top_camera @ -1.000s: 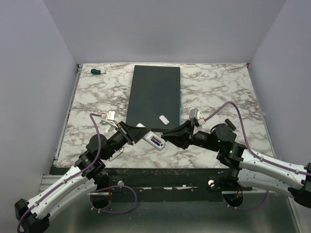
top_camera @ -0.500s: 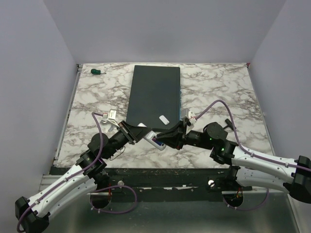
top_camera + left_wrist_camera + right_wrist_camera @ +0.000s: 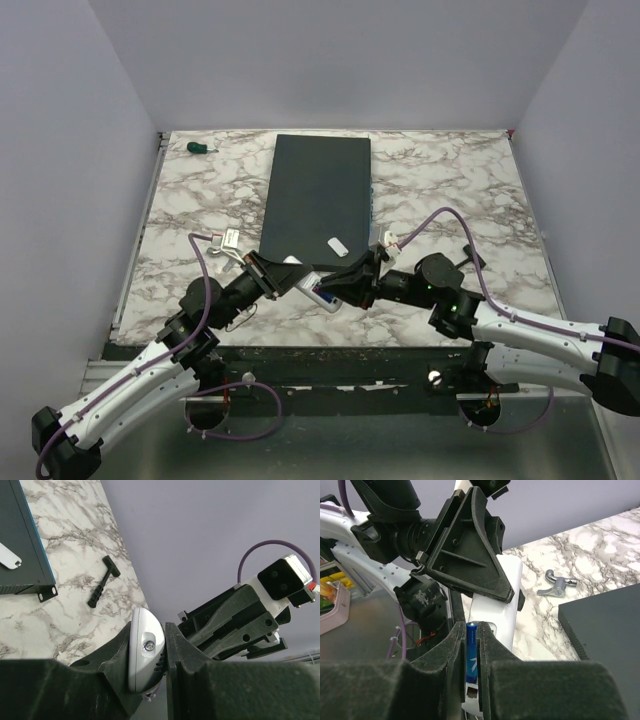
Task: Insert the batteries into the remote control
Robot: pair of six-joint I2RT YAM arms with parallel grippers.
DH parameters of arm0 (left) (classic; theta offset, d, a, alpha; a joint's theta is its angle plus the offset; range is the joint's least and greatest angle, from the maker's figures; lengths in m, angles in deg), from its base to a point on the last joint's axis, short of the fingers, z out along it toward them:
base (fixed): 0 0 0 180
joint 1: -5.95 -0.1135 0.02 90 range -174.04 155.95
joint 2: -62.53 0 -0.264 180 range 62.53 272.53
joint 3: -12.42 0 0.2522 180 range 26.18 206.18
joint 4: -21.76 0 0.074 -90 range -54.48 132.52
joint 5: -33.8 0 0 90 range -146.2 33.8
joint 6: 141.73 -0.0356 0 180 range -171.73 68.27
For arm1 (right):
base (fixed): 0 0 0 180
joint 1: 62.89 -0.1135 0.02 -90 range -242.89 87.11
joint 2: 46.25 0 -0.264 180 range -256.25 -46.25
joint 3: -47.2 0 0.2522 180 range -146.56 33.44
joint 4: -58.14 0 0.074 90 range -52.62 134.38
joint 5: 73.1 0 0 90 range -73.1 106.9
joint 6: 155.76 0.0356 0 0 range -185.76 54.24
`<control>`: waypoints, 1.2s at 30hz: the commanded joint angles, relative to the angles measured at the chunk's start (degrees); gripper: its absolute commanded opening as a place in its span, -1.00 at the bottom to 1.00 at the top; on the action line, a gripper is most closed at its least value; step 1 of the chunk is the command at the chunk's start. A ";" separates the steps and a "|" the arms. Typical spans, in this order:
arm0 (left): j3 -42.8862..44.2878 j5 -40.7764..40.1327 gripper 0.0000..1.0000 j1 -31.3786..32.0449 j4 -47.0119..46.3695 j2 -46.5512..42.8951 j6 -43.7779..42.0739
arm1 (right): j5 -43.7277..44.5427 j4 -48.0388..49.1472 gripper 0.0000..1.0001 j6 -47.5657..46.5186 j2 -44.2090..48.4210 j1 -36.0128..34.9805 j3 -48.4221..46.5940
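My left gripper [image 3: 283, 272] [image 3: 149, 632] is shut on the white remote control [image 3: 316, 292] [image 3: 145, 652] and holds it tilted above the table's near edge. My right gripper [image 3: 338, 286] [image 3: 471, 630] is shut on the blue battery [image 3: 472, 652], upright between its pads. The battery's lower end is at the remote [image 3: 501, 605], right over the recessed bay on its back. The purple-blue battery shows in the remote's bay, beside my right gripper.
A large dark grey slab [image 3: 318, 200] lies mid-table with a tiny white cover piece [image 3: 338, 245] on it. A black T-shaped tool [image 3: 470, 256] [image 3: 102, 582] lies to the right. A green-handled screwdriver [image 3: 200, 147] lies at the far left. A small grey metal piece [image 3: 557, 586] lies on the marble.
My right gripper has moved left with the blue battery, from beside the remote to right over its back. My left gripper has kept the remote nearly still.
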 commanded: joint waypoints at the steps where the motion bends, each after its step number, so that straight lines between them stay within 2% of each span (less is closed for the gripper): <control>1: -0.38 2.90 -1.00 0.24 -3.57 0.34 0.88 | -0.48 3.11 -0.99 -1.41 -0.97 0.00 0.60; 14: -1.04 4.51 -1.00 0.27 -4.69 -0.17 1.25 | -1.29 1.44 -0.99 -3.95 -1.29 -0.04 1.11; 36: -1.47 4.25 -1.00 0.29 -5.30 -0.98 2.92 | -3.80 -10.94 -0.96 -9.17 0.98 -0.06 2.00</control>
